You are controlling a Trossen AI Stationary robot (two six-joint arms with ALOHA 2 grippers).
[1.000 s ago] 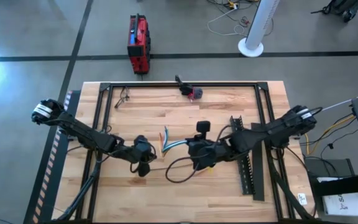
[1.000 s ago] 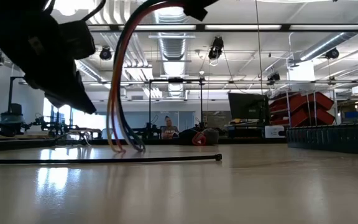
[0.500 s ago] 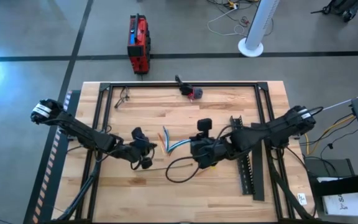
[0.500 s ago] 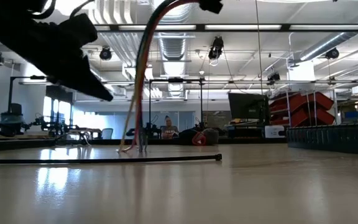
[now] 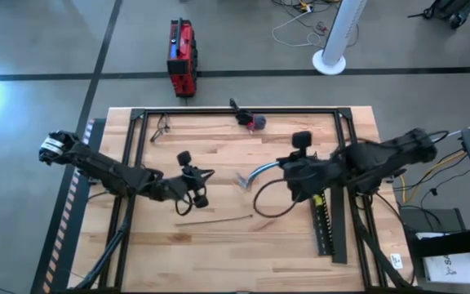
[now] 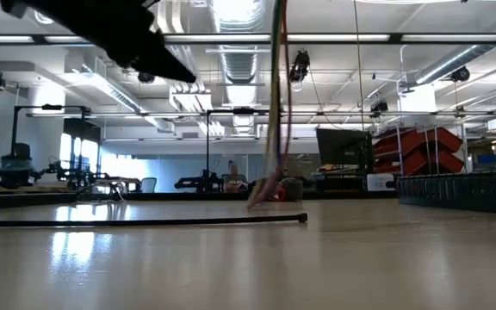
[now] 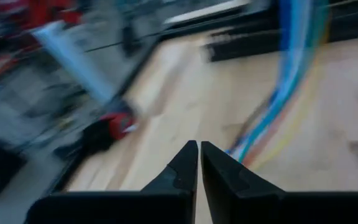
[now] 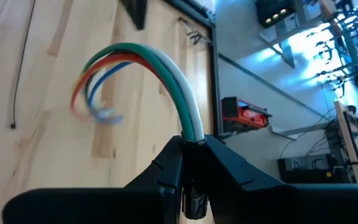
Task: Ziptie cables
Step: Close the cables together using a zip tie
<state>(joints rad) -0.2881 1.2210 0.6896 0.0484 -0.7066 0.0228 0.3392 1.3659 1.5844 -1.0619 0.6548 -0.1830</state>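
Observation:
The cables (image 8: 135, 62), a bundle of green, white, orange and blue wires, arch up out of my right gripper (image 8: 192, 142) and droop toward the table. In the high view my right gripper (image 5: 287, 170) is right of centre, with the cables (image 5: 255, 174) running left from it. In the low view the cables (image 6: 275, 103) hang almost straight down; whether their lower ends (image 6: 259, 198) touch the wood I cannot tell. A black zip tie (image 5: 215, 219) lies flat on the table. My left gripper (image 5: 201, 196) hovers left of the cables, shut with nothing between its fingers (image 7: 199, 155). My right gripper pinches one end of the cable bundle (image 8: 191, 132) between its two fingers, several wires together. The fingers slant down from the table's right side and lie along the wires. The bundle rises from the fingertips, bends over and hangs slack below.
A black toothed rack strip (image 5: 323, 229) lies on the right part of the table beside black frame rails (image 5: 137, 163). A small red and grey object (image 5: 254, 122) sits at the far edge. The zip tie's head (image 6: 302, 218) is toward the table's middle.
My right gripper has risen and gone toward the table's right edge, carrying the cables along; their hanging ends have swung right with it. My left gripper has risen, rolled about its own line and stayed shut. The zip tie has stayed flat on the table.

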